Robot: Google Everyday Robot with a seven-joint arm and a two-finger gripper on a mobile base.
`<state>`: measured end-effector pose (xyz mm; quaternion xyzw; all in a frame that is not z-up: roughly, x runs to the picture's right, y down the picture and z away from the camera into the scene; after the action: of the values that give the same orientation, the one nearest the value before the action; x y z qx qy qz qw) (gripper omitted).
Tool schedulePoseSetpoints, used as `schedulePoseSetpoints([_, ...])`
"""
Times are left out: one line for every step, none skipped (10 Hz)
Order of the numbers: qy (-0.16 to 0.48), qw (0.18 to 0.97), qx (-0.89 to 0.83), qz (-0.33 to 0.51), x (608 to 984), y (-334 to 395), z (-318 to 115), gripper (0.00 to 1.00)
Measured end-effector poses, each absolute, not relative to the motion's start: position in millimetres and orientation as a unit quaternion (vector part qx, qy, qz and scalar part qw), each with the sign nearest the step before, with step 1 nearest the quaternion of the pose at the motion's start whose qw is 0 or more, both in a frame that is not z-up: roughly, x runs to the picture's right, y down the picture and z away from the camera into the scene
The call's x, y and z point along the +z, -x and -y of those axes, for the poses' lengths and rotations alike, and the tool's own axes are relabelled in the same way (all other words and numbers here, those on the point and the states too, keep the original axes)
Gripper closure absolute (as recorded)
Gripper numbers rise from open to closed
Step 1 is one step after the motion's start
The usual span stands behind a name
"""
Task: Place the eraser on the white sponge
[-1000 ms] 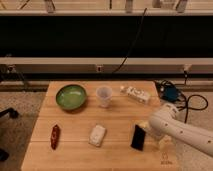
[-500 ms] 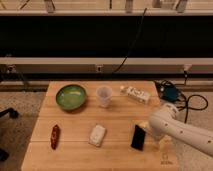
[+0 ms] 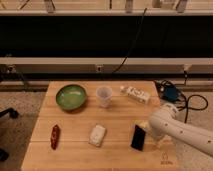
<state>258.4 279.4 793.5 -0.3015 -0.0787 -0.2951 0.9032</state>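
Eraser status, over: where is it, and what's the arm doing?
End effector front right of table, at eraser. Eraser upright, not yet on white sponge, lying apart. Nothing between them.

Shows green on the round bowl (image 3: 71, 96), black on the flat rectangular eraser block (image 3: 139, 137), cream on the soft sponge (image 3: 97, 135), dark red on the elongated item (image 3: 55, 136), pale wood grain on the table (image 3: 120, 117). Shows white on the gripper (image 3: 144, 126) beside the eraser.

Smooth white rounded arm (image 3: 176, 128); tool (image 3: 145, 126) at its tip, perhaps pale.
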Motion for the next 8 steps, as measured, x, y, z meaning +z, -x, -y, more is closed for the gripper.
schedulePoseSetpoints([0.301, 0.903, -0.295, 0.079, 792.5, -257.9, -277.8, 0.66])
schedulePoseSetpoints([0.299, 0.904, -0.296, 0.080, 790.5, -256.1, -274.0, 0.79])
schedulePoseSetpoints([0.299, 0.904, -0.296, 0.080, 789.0, -256.0, -272.9, 0.89])
schedulePoseSetpoints([0.300, 0.903, -0.296, 0.080, 787.8, -256.3, -273.4, 0.96])
schedulePoseSetpoints([0.301, 0.903, -0.296, 0.080, 786.1, -256.5, -273.6, 1.00])
schedulePoseSetpoints([0.302, 0.902, -0.297, 0.080, 784.6, -256.4, -274.8, 1.00])
schedulePoseSetpoints([0.303, 0.902, -0.298, 0.080, 784.1, -256.5, -275.2, 1.00])
schedulePoseSetpoints([0.303, 0.902, -0.297, 0.080, 783.6, -257.1, -275.5, 1.00])
